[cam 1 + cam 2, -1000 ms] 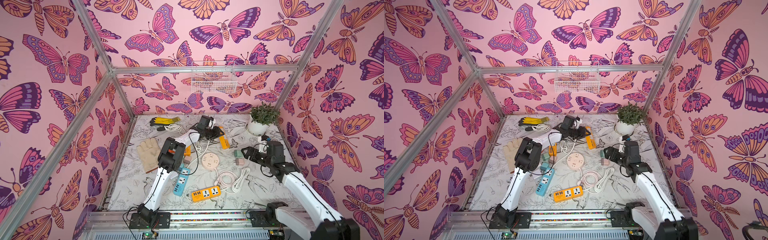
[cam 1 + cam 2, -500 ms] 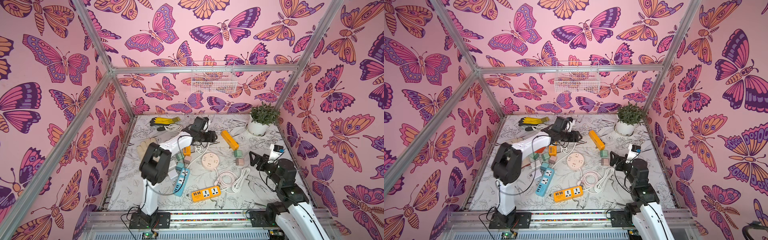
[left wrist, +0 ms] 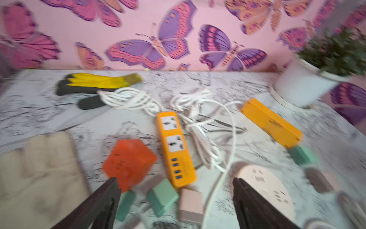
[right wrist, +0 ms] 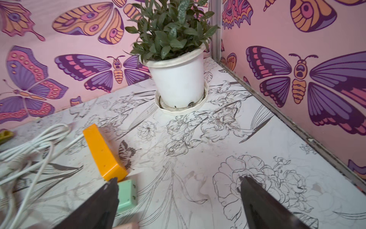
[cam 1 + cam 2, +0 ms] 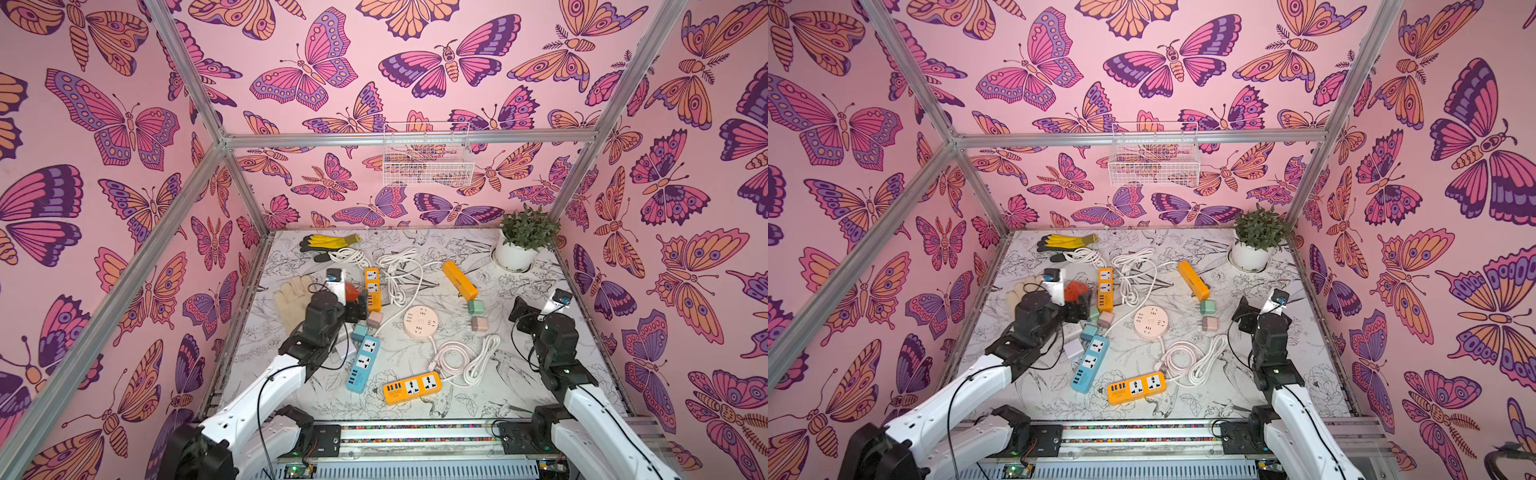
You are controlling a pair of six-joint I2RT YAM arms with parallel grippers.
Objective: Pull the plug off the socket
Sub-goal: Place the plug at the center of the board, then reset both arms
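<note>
At far left a beige glove [image 5: 291, 301] lies flat on the table. Just right of it the left gripper [image 3: 174, 181] hangs well above the table with its jaws spread wide and nothing between them. A red cube [image 3: 128, 161] sits just past 1 fingertip, but well below it, so they do not touch. That wrist view is smeared, yet it shows the face of the orange strip [image 3: 174, 150]: 2 white sockets and 4 blue USB ports, with no print legible. The blue strip [image 5: 362, 365] and the front strip [image 5: 411, 387], each with 2 sockets, show only in the top views, and any lettering on them is too small to read. The round hub [image 5: 420, 323] lies mid-table. Right of it the flipped strip [image 4: 103, 152] lies with its sockets turned away, a plain orange bar angled toward the back wall. The green plug [image 4: 126, 191], a small mint block with rounded edges, lies on the table at that strip's near end; whether the 2 touch cannot be told. Only the right wrist view shows 2 small dark marks on the plug's side. In both top views it is a plain green block with a pink plug [image 5: 479, 323] just in front of it. The white pot [image 4: 178, 83] holds a leafy plant and stands on a saucer in the back right corner. The right gripper [image 4: 178, 179] hovers over bare table near the right wall, its jaws wide apart and empty, 1 fingertip overlapping the green plug in its wrist view.
</note>
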